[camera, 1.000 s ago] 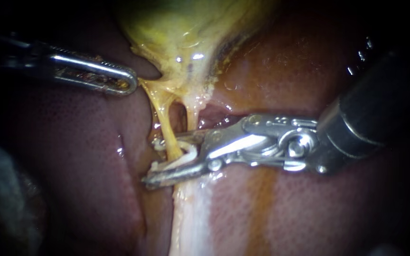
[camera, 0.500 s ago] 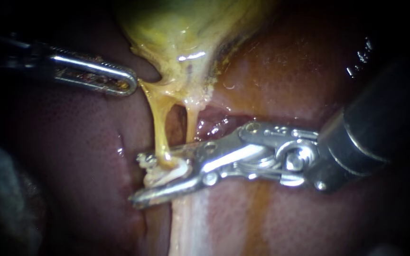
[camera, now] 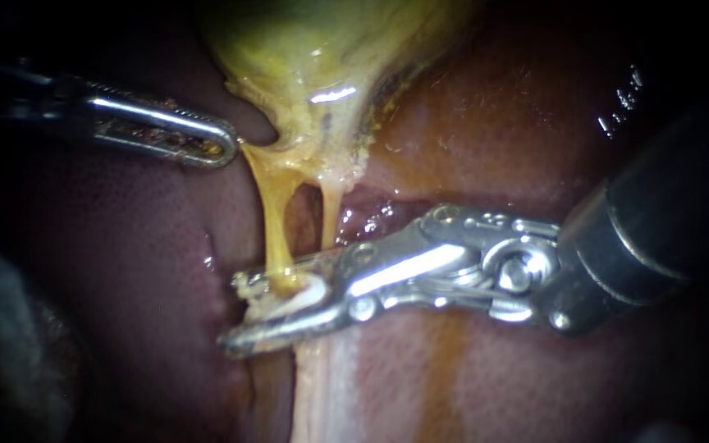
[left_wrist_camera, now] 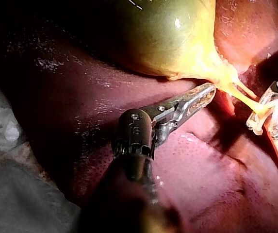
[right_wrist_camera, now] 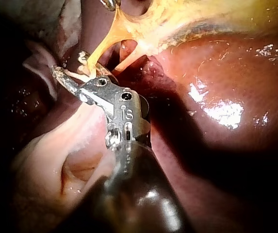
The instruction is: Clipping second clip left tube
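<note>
**Gripping a white clip across the left tube**

The left tube, a slick yellow strand, drops from the gallbladder to the liver. It passes between the metal jaws of the right instrument, which hold the clip from both sides with a narrow gap remaining. The thinner right tube hangs just beside it and ends behind the upper jaw. The gallbladder is glossy green-yellow, the liver wet and mottled red-brown. The left instrument has its tip against the gallbladder's neck. Since a second ago the right instrument's jaws have carried the left tube's lower end leftward.
</note>
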You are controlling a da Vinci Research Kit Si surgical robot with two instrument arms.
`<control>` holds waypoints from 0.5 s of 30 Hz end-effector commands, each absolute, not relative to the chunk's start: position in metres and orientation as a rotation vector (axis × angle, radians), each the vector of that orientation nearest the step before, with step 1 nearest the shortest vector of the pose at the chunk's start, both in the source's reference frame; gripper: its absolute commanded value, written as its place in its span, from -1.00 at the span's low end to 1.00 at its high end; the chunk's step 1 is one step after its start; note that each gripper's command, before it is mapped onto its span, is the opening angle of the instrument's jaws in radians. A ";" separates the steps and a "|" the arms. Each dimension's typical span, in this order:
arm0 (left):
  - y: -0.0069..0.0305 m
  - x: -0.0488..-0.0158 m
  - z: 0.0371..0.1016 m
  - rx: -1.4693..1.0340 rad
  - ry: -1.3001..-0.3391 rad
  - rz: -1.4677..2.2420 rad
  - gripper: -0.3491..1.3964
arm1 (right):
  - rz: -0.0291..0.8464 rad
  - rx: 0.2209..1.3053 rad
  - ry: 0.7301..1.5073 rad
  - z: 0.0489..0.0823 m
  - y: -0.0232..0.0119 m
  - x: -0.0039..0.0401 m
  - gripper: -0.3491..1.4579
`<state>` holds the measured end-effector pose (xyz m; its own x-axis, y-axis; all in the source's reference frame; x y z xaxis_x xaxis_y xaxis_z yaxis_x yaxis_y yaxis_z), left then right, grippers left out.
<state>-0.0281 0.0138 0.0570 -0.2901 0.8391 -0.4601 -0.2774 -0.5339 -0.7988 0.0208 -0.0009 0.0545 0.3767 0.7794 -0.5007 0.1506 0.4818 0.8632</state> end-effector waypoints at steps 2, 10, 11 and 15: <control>0.0138 -0.0281 0.0570 -1.184 -0.777 1.903 -1.00 | 0.505 1.018 1.135 0.0543 -0.0008 0.0207 -0.50; 0.0138 -0.0281 0.0570 -1.184 -0.777 1.903 -1.00 | 0.585 1.081 1.071 0.0541 -0.0007 0.0199 -1.00; 0.0138 -0.0281 0.0570 -1.184 -0.777 1.903 -1.00 | 0.593 1.087 1.063 0.0541 -0.0008 0.0198 -1.00; 0.0138 -0.0281 0.0570 -1.184 -0.777 1.903 -1.00 | 0.598 1.085 1.035 0.0540 -0.0009 0.0195 -1.00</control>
<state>-0.0281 0.0138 0.0570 -0.2901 0.8390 -0.4603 -0.2770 -0.5340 -0.7988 0.0195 -0.0009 0.0540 0.4298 0.8200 -0.3780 0.0782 0.3833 0.9203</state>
